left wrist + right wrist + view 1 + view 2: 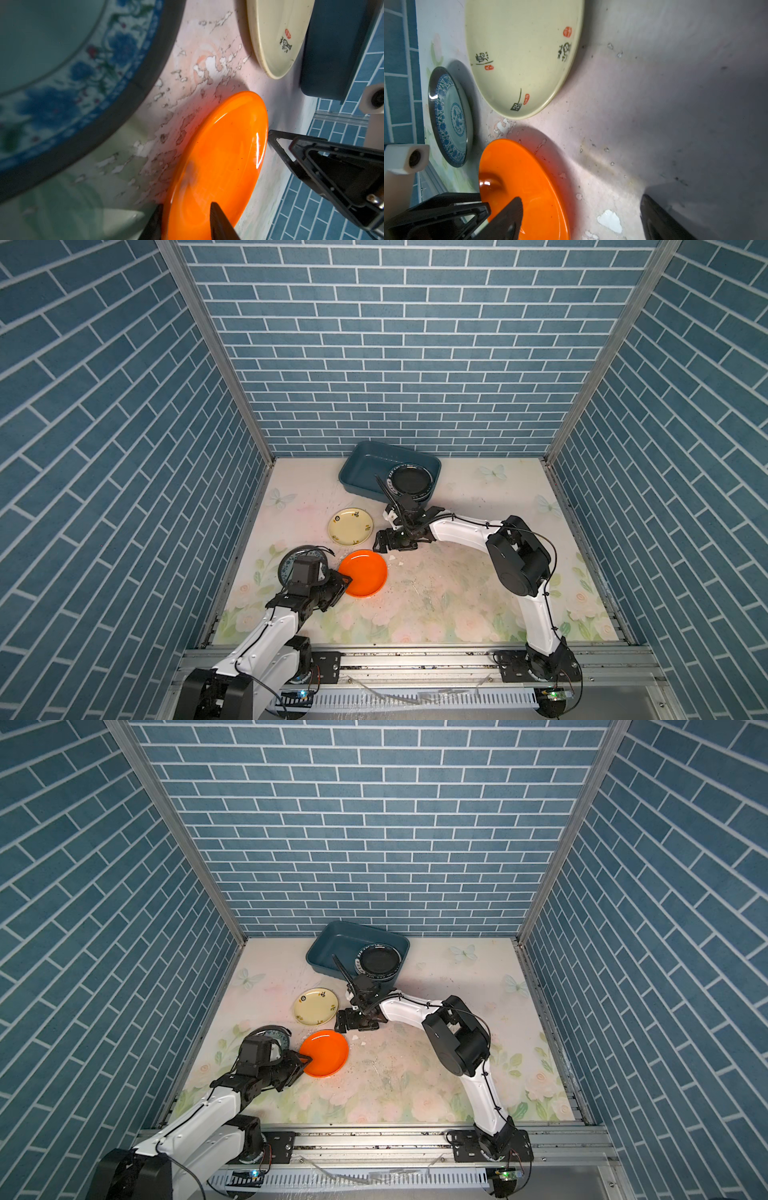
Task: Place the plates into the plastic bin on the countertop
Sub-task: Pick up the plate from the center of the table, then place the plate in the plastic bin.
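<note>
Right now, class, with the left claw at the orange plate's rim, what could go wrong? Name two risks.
1. The left claw straddles only the rim of the glossy orange plate; it may slip or tip.
2. The open right claw hangs close beside that plate; lifting could knock them together.

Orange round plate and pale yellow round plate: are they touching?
Apart. The right wrist view shows a strip of worn floral countertop between the orange round plate and the pale yellow round plate.

The orange plate (220,149) is glossy, the countertop (187,62) matt and flaking.
</note>
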